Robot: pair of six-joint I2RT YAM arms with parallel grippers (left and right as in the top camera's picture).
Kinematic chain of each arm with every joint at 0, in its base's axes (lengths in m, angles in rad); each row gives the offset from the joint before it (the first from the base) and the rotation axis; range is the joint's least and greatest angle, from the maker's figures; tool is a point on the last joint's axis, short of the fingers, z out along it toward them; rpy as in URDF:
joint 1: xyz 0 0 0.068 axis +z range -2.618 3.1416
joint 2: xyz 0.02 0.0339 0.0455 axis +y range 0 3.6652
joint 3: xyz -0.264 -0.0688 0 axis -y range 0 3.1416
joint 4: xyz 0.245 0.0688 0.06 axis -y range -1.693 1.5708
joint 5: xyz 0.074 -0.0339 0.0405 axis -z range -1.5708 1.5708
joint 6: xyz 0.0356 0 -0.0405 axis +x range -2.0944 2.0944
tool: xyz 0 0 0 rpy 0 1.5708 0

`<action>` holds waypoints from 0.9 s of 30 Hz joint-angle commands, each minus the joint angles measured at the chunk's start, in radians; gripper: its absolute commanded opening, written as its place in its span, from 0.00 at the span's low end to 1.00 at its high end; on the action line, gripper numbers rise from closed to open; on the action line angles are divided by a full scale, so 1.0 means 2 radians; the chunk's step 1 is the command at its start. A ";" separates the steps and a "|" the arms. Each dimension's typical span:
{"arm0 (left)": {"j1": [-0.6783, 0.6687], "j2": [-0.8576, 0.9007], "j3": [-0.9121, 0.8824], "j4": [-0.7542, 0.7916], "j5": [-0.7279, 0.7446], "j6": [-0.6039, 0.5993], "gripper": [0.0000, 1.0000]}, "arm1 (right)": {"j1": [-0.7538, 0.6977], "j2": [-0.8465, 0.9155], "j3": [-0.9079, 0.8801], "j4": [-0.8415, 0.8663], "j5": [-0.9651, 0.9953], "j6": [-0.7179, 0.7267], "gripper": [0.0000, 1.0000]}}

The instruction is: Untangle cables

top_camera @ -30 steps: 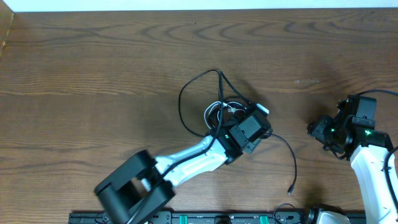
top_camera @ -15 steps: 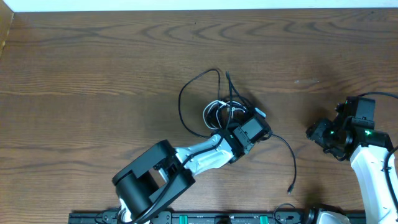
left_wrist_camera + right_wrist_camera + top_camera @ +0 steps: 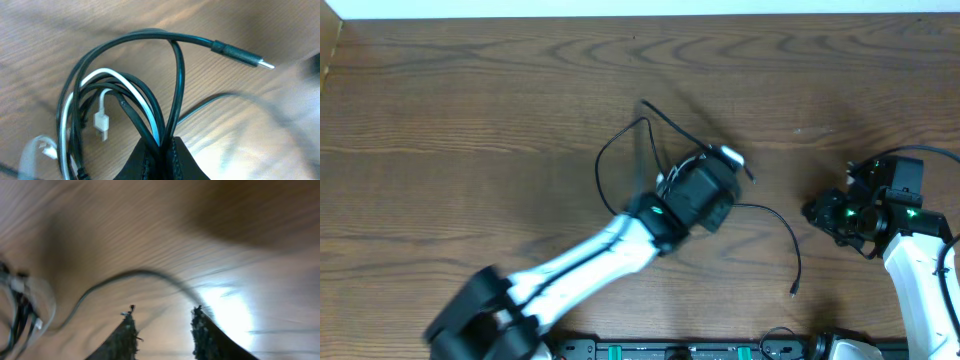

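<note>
Black and white cables [image 3: 178, 65], brown table [image 3: 470, 100]

One white cable [image 3: 105, 71], at least two black cables [image 3: 180, 65], two arms [image 3: 590, 255], one table [image 3: 460, 110].

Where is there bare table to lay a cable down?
Bare: the far strip of table along the back edge, and the left side beyond the cables. Crowded: the middle, where the left jaws pinch the cables, one trailing toward the right arm.
</note>
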 commanded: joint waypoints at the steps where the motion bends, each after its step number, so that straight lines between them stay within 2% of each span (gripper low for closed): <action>1: 0.056 -0.013 0.005 0.000 0.200 -0.001 0.08 | 0.001 0.001 -0.001 -0.004 -0.145 -0.058 0.37; 6: 0.115 -0.010 0.004 0.003 0.327 0.006 0.08 | 0.002 0.001 -0.004 -0.005 -0.247 -0.062 0.40; 8: 0.123 -0.010 0.004 0.003 0.370 0.034 0.08 | 0.010 0.001 -0.008 -0.001 -0.259 -0.054 0.40; 10: 0.124 -0.010 0.004 -0.002 0.404 0.064 0.07 | 0.025 0.001 -0.017 0.019 -0.259 -0.014 0.38; 15: 0.124 -0.009 0.004 -0.003 0.418 0.080 0.07 | 0.056 0.002 -0.036 0.113 -0.278 0.097 0.41; 18: 0.124 -0.007 0.004 -0.003 0.433 0.095 0.07 | 0.076 0.002 -0.038 0.146 -0.279 0.148 0.32; 27: 0.124 0.000 0.004 -0.013 0.431 0.121 0.07 | 0.133 0.002 -0.038 0.188 -0.271 0.255 0.28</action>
